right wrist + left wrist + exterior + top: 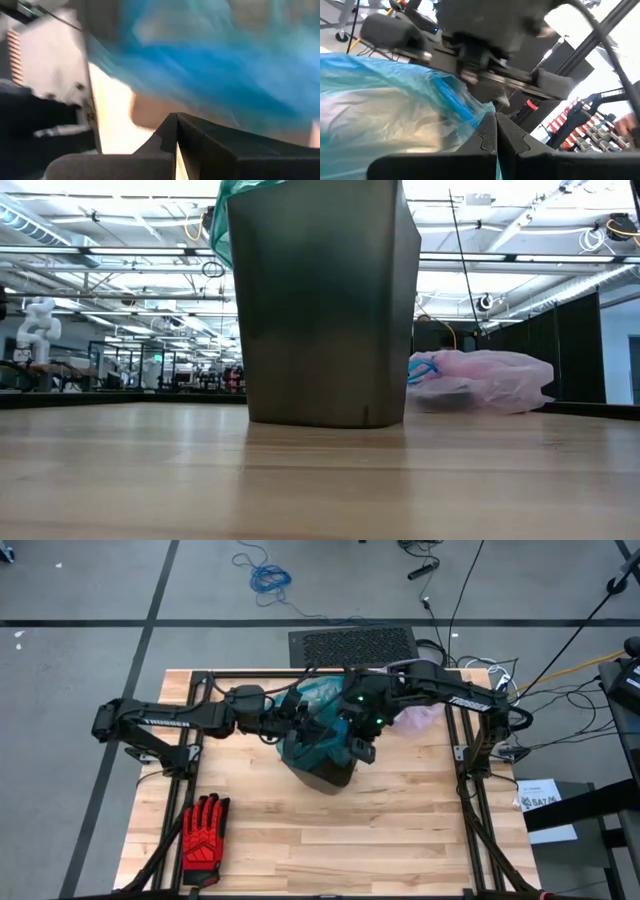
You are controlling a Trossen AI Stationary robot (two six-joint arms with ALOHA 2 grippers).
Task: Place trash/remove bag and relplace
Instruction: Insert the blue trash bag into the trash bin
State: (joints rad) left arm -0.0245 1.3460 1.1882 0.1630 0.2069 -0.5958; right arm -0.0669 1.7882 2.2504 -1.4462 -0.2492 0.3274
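**High view: both claws meet over the bin**

High view puts both arms at frame centre, above the dark bin [322,772] draped in a teal-blue bag [318,712]. Left claw [297,718] reaches in from the left, fingers pressed together at the teal plastic; whether it pinches the film, I cannot tell. Right claw [362,748] comes from the right, fingers also pressed together beside the bin's rim. The pink bag [420,717] lies crumpled on the wooden surface [330,840], right of the bin. A red glove [204,830] sits lower left.
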